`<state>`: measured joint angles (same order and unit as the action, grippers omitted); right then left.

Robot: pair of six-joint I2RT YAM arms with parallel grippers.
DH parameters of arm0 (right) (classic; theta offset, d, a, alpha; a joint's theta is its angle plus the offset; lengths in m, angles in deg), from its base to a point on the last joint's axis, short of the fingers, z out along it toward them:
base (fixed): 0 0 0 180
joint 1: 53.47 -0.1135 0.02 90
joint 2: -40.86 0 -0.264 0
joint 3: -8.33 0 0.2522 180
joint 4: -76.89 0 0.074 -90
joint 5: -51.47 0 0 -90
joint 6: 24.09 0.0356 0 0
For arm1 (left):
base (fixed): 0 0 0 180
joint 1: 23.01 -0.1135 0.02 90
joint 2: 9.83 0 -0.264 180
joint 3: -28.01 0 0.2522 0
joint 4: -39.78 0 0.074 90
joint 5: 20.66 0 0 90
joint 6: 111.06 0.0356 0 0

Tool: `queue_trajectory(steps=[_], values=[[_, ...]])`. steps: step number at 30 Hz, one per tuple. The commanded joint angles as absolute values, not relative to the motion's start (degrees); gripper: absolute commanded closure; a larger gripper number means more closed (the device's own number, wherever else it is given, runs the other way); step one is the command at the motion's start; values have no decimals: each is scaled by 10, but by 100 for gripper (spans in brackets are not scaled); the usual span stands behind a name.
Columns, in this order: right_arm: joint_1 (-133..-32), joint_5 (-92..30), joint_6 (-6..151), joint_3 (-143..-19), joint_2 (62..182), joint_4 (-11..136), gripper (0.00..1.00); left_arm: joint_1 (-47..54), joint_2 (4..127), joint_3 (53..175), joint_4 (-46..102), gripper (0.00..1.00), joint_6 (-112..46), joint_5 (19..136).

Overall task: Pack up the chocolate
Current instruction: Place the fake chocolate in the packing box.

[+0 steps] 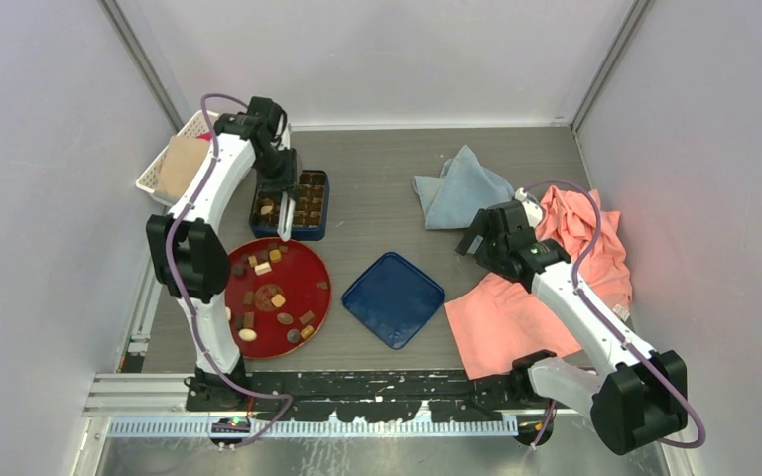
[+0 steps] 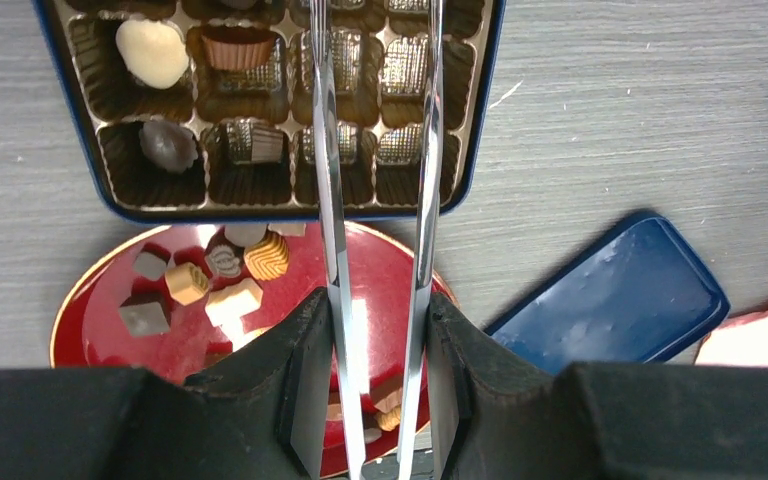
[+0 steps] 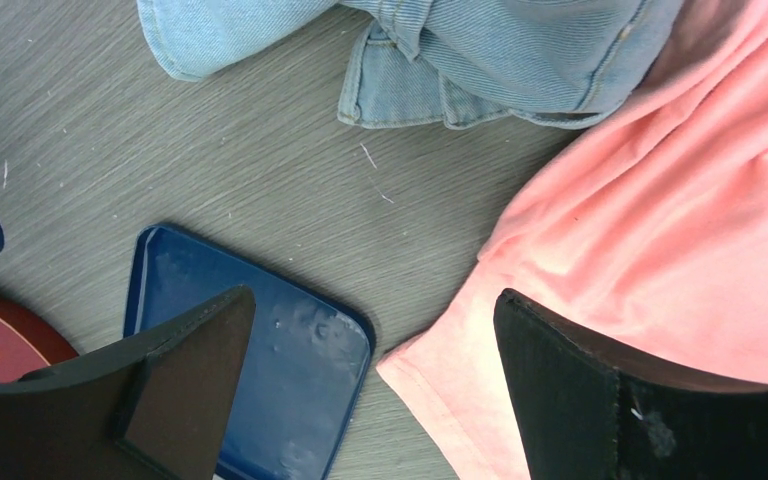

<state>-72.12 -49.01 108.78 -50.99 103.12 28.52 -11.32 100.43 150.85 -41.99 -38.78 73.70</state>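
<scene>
Several chocolate pieces (image 1: pixel 268 297) lie scattered on the round red plate (image 1: pixel 310 270). They also show in the left wrist view (image 2: pixel 265 255). The dark blue chocolate box (image 1: pixel 323 203) stands behind the plate. Its tray (image 2: pixel 480 100) holds a cream piece (image 2: pixel 153 52), a tan one (image 2: pixel 240 48) and a dark one (image 2: pixel 168 145); other cells show foil. My left gripper (image 1: pixel 283 190) (image 2: pixel 375 310) is shut on metal tongs (image 2: pixel 330 200), which reach over the box with tips out of view. My right gripper (image 1: pixel 476 238) (image 3: pixel 372 300) is open and empty.
The blue box lid (image 1: pixel 393 297) (image 3: pixel 290 370) lies beside the plate. A pink cloth (image 1: pixel 516 317) (image 3: pixel 660 200) and a blue denim cloth (image 1: pixel 461 188) (image 3: pixel 480 60) lie at the right. A white basket (image 1: pixel 154 174) stands at the back left.
</scene>
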Motion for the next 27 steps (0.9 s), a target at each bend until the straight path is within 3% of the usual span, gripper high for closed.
queue_trajectory(steps=[1, 27], values=[[-723, -522, 1092, -529, 1010, 274, 5, -134, 1019, 1553, -408, 100, -349, 785], [-723, -531, 1090, -532, 1012, 269, 5, -144, 1121, 1584, -427, 100, -342, 801]])
